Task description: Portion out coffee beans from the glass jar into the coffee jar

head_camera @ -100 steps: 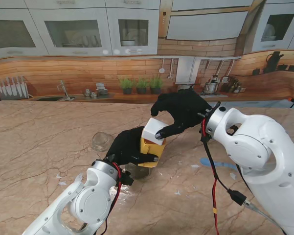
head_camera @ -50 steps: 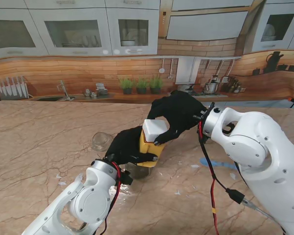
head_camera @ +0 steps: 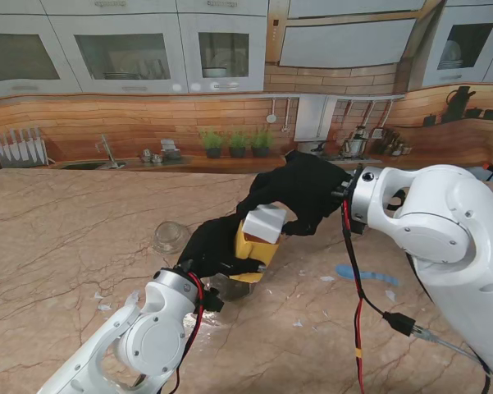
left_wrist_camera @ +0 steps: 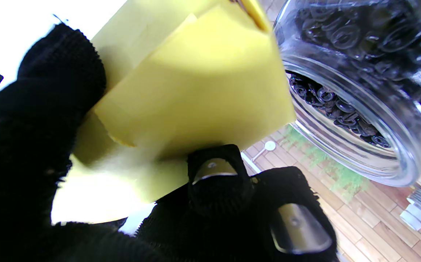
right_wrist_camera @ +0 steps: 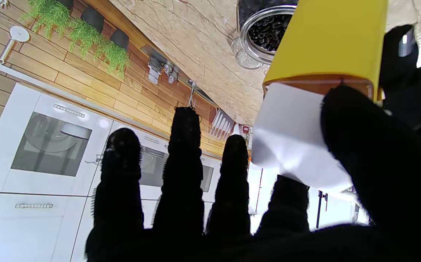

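Two black-gloved robot hands meet over a yellow coffee jar with a white lid, held above a marble counter.

From the stand's view, my left hand (head_camera: 217,246) grips the yellow coffee jar (head_camera: 250,250); my right hand (head_camera: 299,193) pinches its white lid (head_camera: 265,223). The jar's long axis tilts, lid end up and toward my right. A small glass lid (head_camera: 171,237) lies to my left. In the left wrist view, the fingers (left_wrist_camera: 214,182) press the yellow jar, just beside the open glass jar (left_wrist_camera: 356,105) of dark beans. I judge a hard pull could knock it and spill beans. In the right wrist view, thumb and one finger hold the lid; three fingers (right_wrist_camera: 183,163) stay straight, so it could slip.
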